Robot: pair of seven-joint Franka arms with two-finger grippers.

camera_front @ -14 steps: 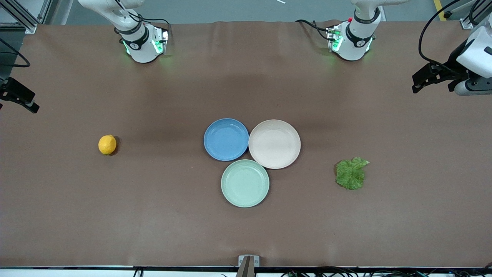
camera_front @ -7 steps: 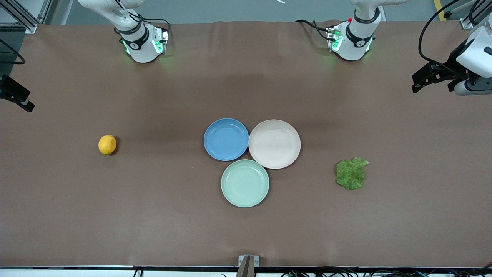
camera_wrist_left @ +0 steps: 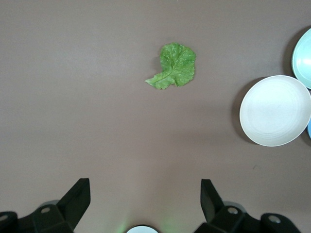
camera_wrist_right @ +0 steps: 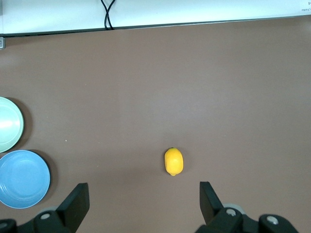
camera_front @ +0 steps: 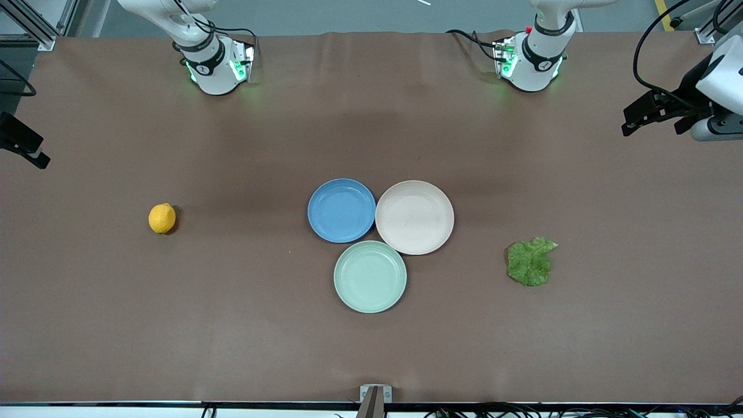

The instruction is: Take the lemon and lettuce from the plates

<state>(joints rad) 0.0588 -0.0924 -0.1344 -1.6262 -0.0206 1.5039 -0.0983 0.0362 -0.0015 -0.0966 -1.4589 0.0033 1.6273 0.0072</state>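
Observation:
The lemon (camera_front: 162, 218) lies on the bare table toward the right arm's end; it also shows in the right wrist view (camera_wrist_right: 174, 161). The lettuce (camera_front: 529, 261) lies flat on the table toward the left arm's end, also in the left wrist view (camera_wrist_left: 174, 72). The blue plate (camera_front: 341, 210) and the beige-pink plate (camera_front: 414, 217) sit side by side mid-table, both empty. My left gripper (camera_front: 633, 119) is open and empty, high over its end of the table (camera_wrist_left: 145, 187). My right gripper (camera_front: 23, 148) is open and empty, high over its end (camera_wrist_right: 143, 187).
A pale mint-green plate (camera_front: 370, 276), empty, touches the two other plates on the side nearer the front camera. A small metal mount (camera_front: 375, 395) sits at the table's front edge. Cables (camera_wrist_right: 108, 13) hang past that edge.
My right gripper has drifted slightly outward, toward its own end of the table. The lemon, lettuce and plates have not moved.

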